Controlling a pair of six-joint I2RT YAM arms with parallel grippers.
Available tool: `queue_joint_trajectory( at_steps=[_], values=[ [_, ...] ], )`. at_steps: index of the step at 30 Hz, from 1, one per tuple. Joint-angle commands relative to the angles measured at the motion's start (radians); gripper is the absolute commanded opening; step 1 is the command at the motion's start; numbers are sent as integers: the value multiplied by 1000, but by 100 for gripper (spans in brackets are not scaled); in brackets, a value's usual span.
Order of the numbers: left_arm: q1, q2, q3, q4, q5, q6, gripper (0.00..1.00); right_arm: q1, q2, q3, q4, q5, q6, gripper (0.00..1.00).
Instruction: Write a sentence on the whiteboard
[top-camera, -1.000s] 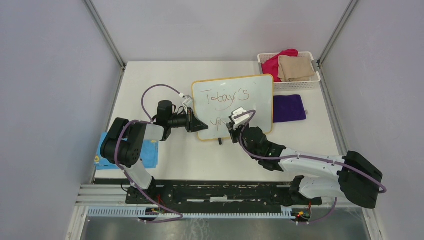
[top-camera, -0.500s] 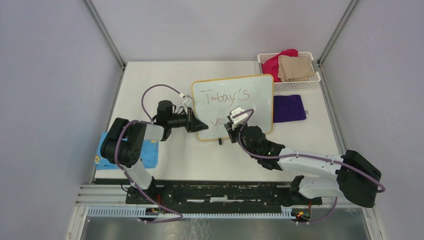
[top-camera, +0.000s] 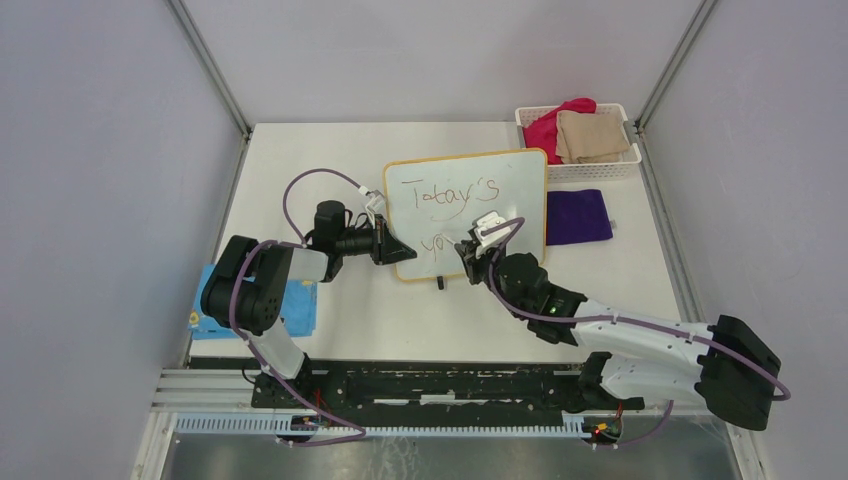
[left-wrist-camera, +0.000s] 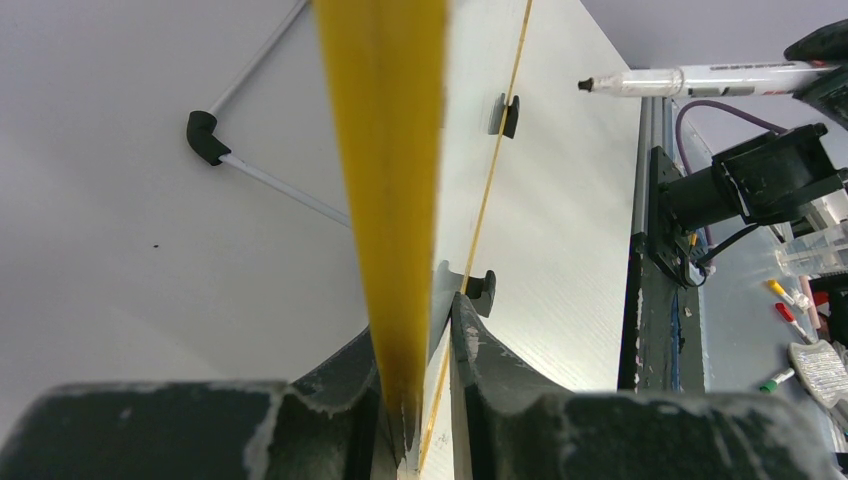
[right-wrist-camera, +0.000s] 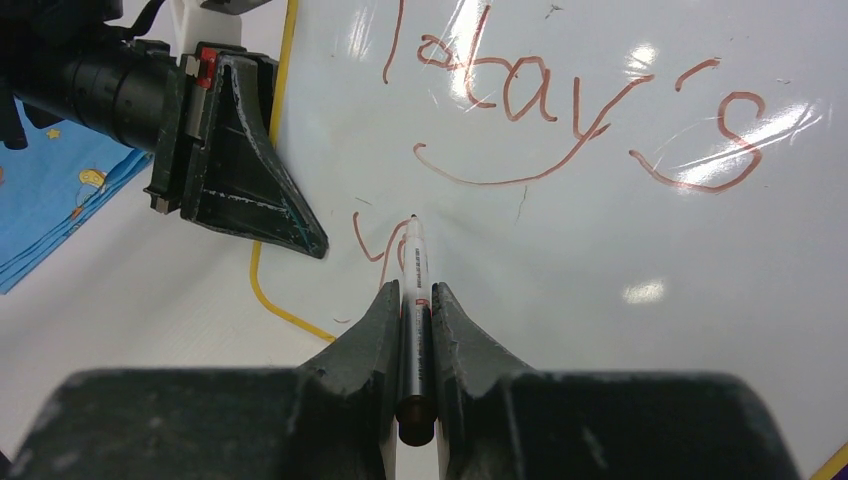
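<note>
The whiteboard (top-camera: 505, 195), glossy white with a yellow frame, stands propped upright in the middle of the table. My left gripper (top-camera: 398, 251) is shut on its lower left edge; the left wrist view shows the yellow edge (left-wrist-camera: 385, 150) pinched between the jaws of that gripper (left-wrist-camera: 425, 325). My right gripper (right-wrist-camera: 414, 295) is shut on a marker (right-wrist-camera: 413, 262), whose tip is held clear of the board (right-wrist-camera: 640, 230). The sentence (right-wrist-camera: 560, 110) reads "Today's" in thin reddish cursive. Below it is the start of a second line (right-wrist-camera: 378, 243), roughly "yo".
A blue patterned cloth (top-camera: 292, 305) lies at the left beside the left arm. A white basket (top-camera: 585, 170) holding pink and beige cloths sits at the back right, with a purple cloth (top-camera: 578, 217) in front of it. The board's black feet (left-wrist-camera: 508, 115) rest on the table.
My right arm has shifted a little to the right, carrying the marker along the second line, which has grown slightly. The left gripper and the board have not moved.
</note>
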Motion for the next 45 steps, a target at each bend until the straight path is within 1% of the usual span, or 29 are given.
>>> queue_joint_trajectory(
  at_steps=[1,18,23,39,45],
  values=[
    [-21,47,-13,-141,-101,55,2,-15,-17,26,21,19,-9,0],
    [-21,47,-12,-141,-101,55,2,-39,56,41,33,19,-7,0],
    [-21,49,-12,-140,-101,55,2,-44,68,23,33,18,-1,0],
    [-21,51,-11,-145,-101,55,2,-45,16,-94,29,4,57,0],
    [-20,50,-11,-145,-101,56,2,-46,-12,-107,22,38,50,0]
  ],
)
